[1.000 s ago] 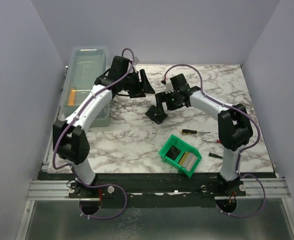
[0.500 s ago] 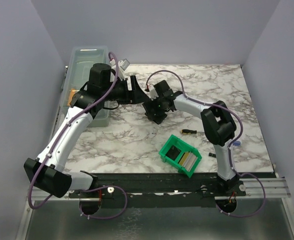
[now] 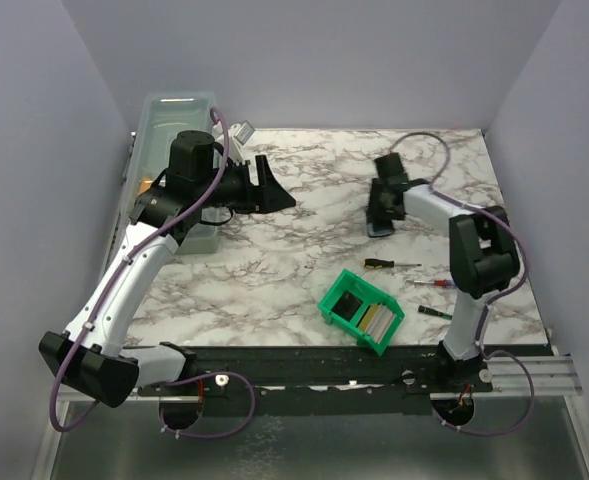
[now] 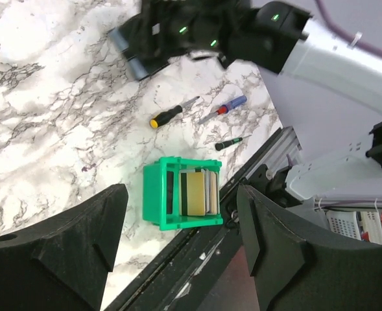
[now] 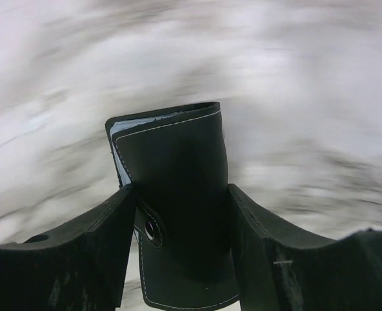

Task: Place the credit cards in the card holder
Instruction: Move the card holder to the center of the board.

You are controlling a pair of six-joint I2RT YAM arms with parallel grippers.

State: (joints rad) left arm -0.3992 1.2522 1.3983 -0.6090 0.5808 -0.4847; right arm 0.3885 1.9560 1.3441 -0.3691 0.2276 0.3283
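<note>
Marble tabletop [image 3: 274, 270]: one card holder [image 5: 178, 188], one bin [image 4: 152, 201], three screwdrivers [image 4: 172, 114].

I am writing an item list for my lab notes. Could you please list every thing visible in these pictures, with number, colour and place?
table: one, white and grey marble, under everything.
clear lidded box: one, transparent, far left edge of the table.
green bin: one, green, near edge, right of the middle.
credit cards: several, cream, grey and dark, standing on edge inside the green bin; exact count unclear.
screwdrivers: three, one yellow-black, one red-blue, one small and dark, lying right of the green bin.
card holder: one, black with a pale inner face, between the right gripper's fingers, far right part of the table.
left gripper: open, empty, beside the clear lidded box.
right gripper: shut on the card holder.
</note>
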